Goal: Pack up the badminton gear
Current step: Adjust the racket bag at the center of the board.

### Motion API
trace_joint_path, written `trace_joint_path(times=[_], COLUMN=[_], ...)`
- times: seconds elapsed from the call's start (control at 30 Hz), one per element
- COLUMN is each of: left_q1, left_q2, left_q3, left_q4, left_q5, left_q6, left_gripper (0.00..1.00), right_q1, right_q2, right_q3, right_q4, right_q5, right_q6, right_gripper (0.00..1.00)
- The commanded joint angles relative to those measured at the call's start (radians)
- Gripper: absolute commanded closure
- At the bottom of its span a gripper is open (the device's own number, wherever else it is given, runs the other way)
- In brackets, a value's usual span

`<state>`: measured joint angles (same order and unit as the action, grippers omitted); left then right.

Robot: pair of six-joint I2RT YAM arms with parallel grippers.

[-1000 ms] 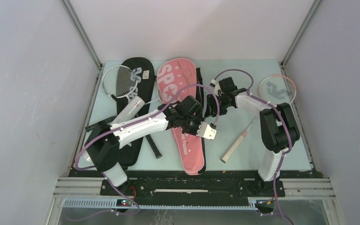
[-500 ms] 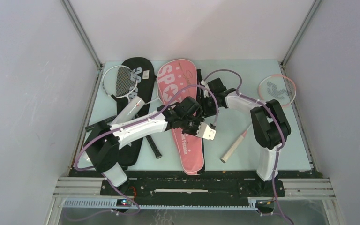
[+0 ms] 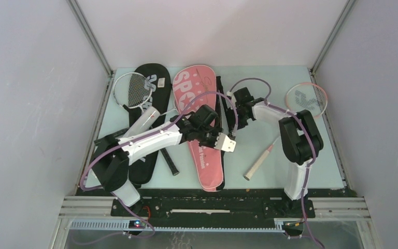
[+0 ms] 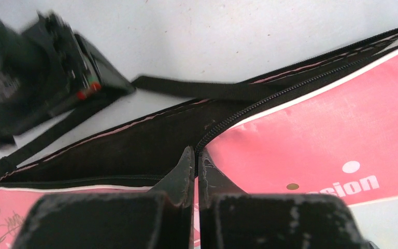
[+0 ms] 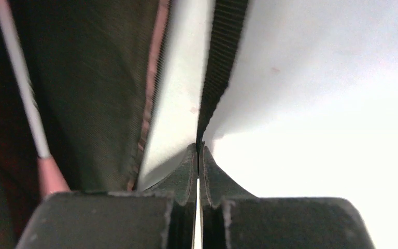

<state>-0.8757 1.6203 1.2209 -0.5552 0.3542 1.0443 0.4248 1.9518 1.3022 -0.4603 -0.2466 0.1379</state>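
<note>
At mid-tabletop, we've got the pink cover point(image 3: 199, 104) lying 12-to-6 o'clock. The left fingers point(image 4: 195, 155) are pinched shut on its flap edge right where the zip splits, w/ dark lining showing beside them. The right fingers point(image 5: 199, 149) are clamped narrow on the black strap point(image 5: 222, 62), just off the cover's 3 o'clock edge.

We read this as opening the cover so the pink racket point(image 3: 306, 97), well apart at 2 o'clock, can go in. To do it well, we'd keep the strap taut toward 3 o'clock as an anchor. Meanwhile the left peels the flap toward 9, low & slow, so the cover doesn't slide or lift off the tabletop point(image 3: 269, 174). Watch the grip: it's on thin fabric by the zip teeth and may slip. We can't tell if the zip pull itself is caught. Open wide enough for the racket head before letting go.

The black cover point(image 3: 153, 85), white-framed racket point(image 3: 129, 88) and white tube point(image 3: 146, 119) sit at approx 10 o'clock, not in play yet.

Vs a sec ago: the right elbow has swung toward 9 o'clock, the left wrist has crept toward 11, and the cover's near end has shifted a bit toward 9.
</note>
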Motion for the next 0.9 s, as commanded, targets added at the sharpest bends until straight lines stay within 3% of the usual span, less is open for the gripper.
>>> trace_joint_path(times=[0.0,0.4,0.67,0.87], left_q1=[0.038,0.051,0.050,0.049], left_q2=[-0.066,-0.068,-0.044,-0.029], left_q3=[-0.027,-0.058,-0.035,0.007], left_q4=[0.026,0.019,0.058,0.046], left_q5=[0.022,0.050,0.104,0.145], left_q6=[-0.016,0.027,-0.064,-0.110], left_gripper=[1.00,1.00,1.00,1.00], right_q1=[-0.079,-0.178,-0.178,-0.224], right_q2=[-0.164,-0.344,-0.395,-0.476], right_q3=[-0.026,-0.032,-0.033,-0.037], right_q4=[-0.043,-0.156,-0.229,-0.193], right_q5=[0.054,0.088,-0.169,-0.363], right_q6=[-0.103,-0.376,-0.345,-0.274], right_gripper=[1.00,1.00,1.00,1.00])
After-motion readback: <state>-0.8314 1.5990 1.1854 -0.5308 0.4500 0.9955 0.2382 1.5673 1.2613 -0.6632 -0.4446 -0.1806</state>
